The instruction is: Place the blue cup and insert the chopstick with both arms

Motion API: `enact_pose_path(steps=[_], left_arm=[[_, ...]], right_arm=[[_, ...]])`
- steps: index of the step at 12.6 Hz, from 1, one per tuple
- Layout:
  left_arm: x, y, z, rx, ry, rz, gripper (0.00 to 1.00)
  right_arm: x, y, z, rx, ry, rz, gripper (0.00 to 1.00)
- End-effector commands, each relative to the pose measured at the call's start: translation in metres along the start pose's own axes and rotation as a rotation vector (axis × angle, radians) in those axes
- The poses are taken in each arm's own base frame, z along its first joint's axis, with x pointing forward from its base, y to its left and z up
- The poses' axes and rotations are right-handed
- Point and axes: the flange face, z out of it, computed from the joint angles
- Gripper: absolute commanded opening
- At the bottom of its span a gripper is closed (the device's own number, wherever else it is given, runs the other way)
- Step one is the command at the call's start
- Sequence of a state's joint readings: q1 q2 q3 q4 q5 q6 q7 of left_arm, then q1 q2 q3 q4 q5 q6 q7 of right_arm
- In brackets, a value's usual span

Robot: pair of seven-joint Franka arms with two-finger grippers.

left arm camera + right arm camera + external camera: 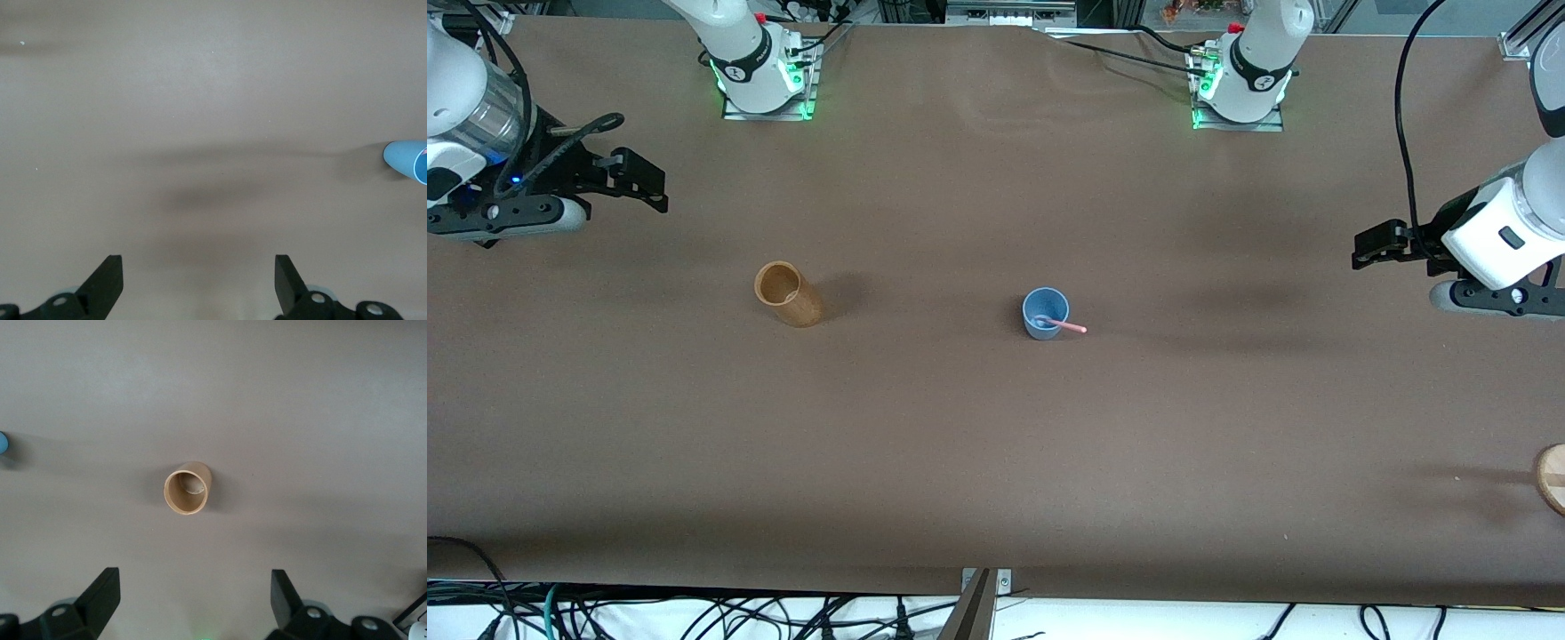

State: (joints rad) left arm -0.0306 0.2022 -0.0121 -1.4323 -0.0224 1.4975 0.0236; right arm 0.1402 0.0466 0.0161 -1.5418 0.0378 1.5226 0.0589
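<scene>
The blue cup (1045,313) stands upright near the middle of the table. The pink chopstick (1071,326) rests in it, its free end leaning out over the rim toward the left arm's end. My left gripper (1360,251) hangs open and empty over the table at the left arm's end, well away from the cup. In the left wrist view the gripper (198,280) is open and the cup (407,160) shows at the edge. My right gripper (654,187) hangs open and empty over the right arm's end; it is also open in the right wrist view (193,597).
A tan-brown cylindrical holder (787,293) stands toward the right arm's end, about level with the cup; it shows empty in the right wrist view (187,488). A round wooden object (1552,478) sits at the table edge at the left arm's end, nearer the front camera.
</scene>
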Motion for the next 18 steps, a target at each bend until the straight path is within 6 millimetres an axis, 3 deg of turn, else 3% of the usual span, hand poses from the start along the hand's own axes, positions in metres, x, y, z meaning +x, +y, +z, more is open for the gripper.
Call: enact_pose_path(steps=[1, 18], left_arm=[[-0.0055, 0.0014, -0.0031, -0.016, 0.004, 0.019, 1.0], [-0.0053, 0.0015, -0.0032, -0.017, 0.006, 0.021, 1.0]], right_arm=[[0.0032, 0.0044, 0.0029, 0.032, -0.012, 0.001, 1.0], [0.0024, -0.0035, 0.0025, 0.041, -0.018, -0.005, 1.0]])
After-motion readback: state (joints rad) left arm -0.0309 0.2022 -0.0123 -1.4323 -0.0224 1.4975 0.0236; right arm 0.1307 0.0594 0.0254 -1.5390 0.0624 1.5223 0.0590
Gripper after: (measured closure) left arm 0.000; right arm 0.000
